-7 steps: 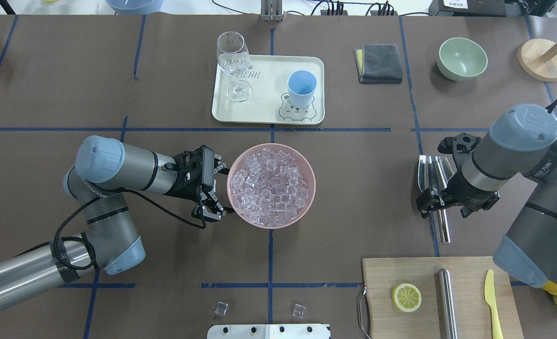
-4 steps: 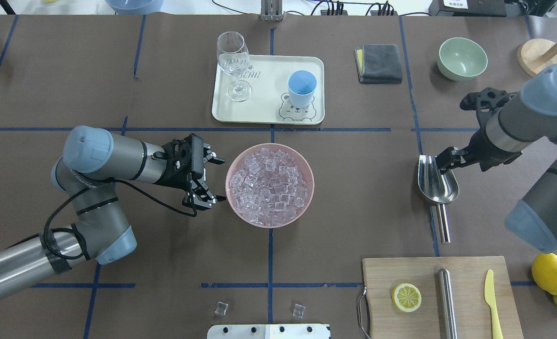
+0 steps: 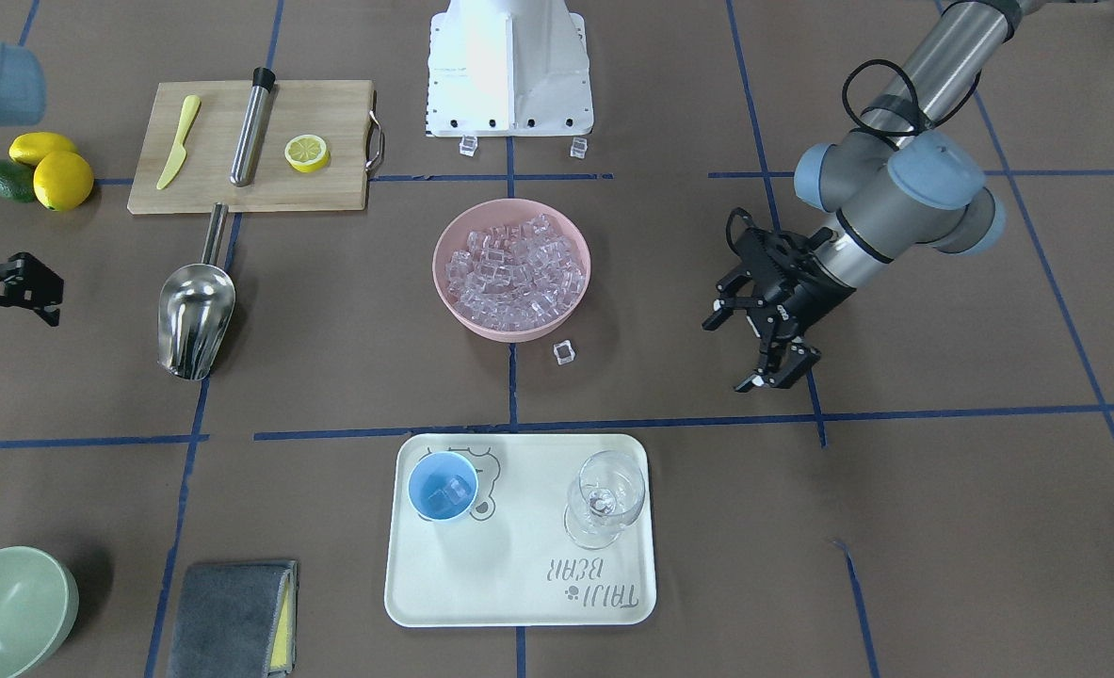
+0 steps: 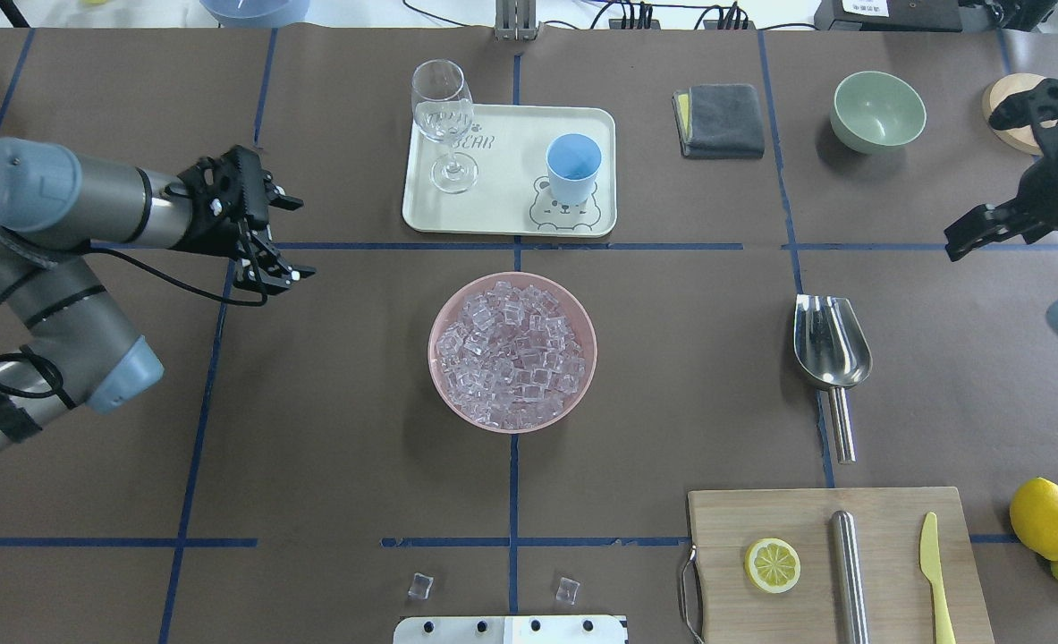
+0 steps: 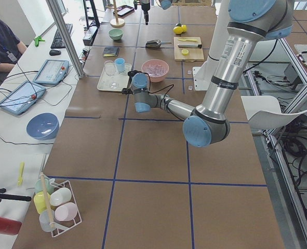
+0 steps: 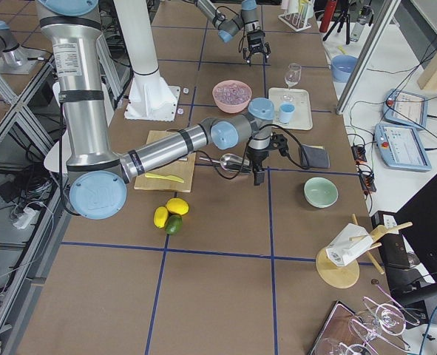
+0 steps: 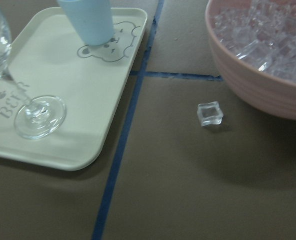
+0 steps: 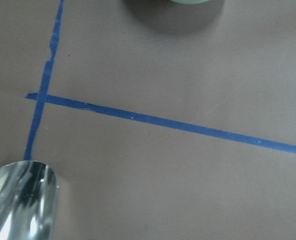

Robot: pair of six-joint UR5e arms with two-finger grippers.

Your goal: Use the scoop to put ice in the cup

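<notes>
Since the shiny stainless-steel scoop [image 4: 831,347] with its thin straight handle lies loose on the brown paper [image 4: 689,376] and neither claw is on it, any further scooping turns on how it sits from the right gripper [image 4: 962,240]. Starting at the robot's side, two stray clear cubes [image 4: 419,585] rest by the base. The wooden cutting board [image 4: 725,528] sits to the right, its far edge near the tip of the scoop's handle but not touching it. The scoop's long axis runs near to far, handle toward the robot, trough mouth pointing away. The right gripper hangs beyond and outboard of it, well apart, jaws spread and empty as far as I can make out. It is plainly the nearer arm, and I'd judge it must travel toward the robot and inward to reach the handle. Level with the scoop, mid-table, the round pink bowl [image 4: 493,427] holds the heap of ice [image 4: 511,349], with bare paper between the two. The left gripper [image 4: 294,237] hovers well off on the bowl's other side, fingers spread, holding nothing. One loose cube [image 3: 564,352] lies just beyond the bowl. Farthest out, on the cream rectangular tray [image 4: 502,179], the small light-blue cup [image 4: 573,165] stands upright near a clear stemmed wine glass [image 4: 444,125], with some ice already inside it.
</notes>
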